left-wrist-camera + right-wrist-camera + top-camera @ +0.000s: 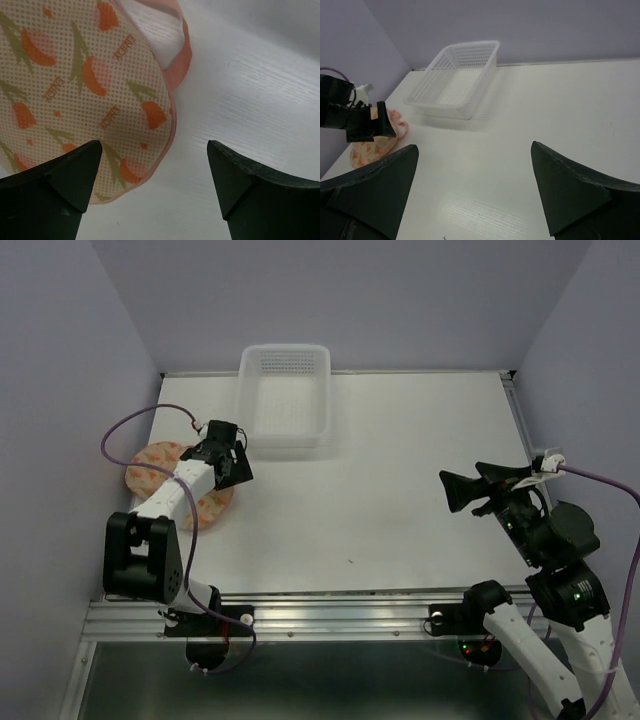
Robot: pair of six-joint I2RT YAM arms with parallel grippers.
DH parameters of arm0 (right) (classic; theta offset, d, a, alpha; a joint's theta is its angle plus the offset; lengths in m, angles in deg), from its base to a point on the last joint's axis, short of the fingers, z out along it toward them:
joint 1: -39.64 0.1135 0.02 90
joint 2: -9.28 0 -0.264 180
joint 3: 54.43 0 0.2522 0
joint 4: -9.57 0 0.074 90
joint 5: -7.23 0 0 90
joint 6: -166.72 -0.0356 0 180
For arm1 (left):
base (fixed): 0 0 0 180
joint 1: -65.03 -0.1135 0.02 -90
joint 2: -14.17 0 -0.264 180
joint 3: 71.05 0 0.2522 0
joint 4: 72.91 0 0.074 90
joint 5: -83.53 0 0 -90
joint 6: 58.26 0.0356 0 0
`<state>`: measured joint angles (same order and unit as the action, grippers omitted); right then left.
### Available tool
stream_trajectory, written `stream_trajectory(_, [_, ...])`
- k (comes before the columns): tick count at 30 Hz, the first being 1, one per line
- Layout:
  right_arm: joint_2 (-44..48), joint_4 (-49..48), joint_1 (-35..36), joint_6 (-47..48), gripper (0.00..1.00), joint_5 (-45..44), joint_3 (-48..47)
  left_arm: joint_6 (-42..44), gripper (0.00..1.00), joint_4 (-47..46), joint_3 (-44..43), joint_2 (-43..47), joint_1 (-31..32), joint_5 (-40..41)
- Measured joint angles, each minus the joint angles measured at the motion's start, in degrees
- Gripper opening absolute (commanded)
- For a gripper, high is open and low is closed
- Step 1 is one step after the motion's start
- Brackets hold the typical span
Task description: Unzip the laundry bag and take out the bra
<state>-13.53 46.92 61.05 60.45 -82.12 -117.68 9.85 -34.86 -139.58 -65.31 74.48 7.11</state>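
Observation:
The laundry bag lies at the table's left side, cream with orange and green prints and pink trim. My left gripper hovers open over its right edge, holding nothing. In the left wrist view the bag fills the upper left, its pink trim curving past the left finger; the bag's edge lies between the fingers. My right gripper is open and empty above the table's right side, far from the bag. The bra is not in view.
A white perforated basket stands at the back centre of the table, also in the right wrist view. Purple walls close in the left, back and right. A purple cable loops above the bag.

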Motion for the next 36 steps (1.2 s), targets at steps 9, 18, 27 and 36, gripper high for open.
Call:
stream_trajectory(9, [2.1, -0.7, 0.0, -0.1, 1.00, 1.2, 2.0, -4.0, 0.82, 0.4, -0.1, -14.0, 7.4, 9.5])
stream_trajectory(18, [3.0, -1.1, 0.0, -0.2, 1.00, 1.5, 2.1, -6.9, 0.00, -1.2, -0.9, -18.1, 12.5, 16.5])
stream_trajectory(27, [2.9, -1.2, 0.0, -0.5, 1.00, 2.1, 2.1, -11.8, 0.00, -3.9, -2.8, -17.6, 33.2, 10.3])
stream_trajectory(36, [2.9, -1.2, 0.0, -0.5, 1.00, 2.2, 2.1, -20.1, 0.17, -7.5, -11.3, -21.8, 57.5, -0.7])
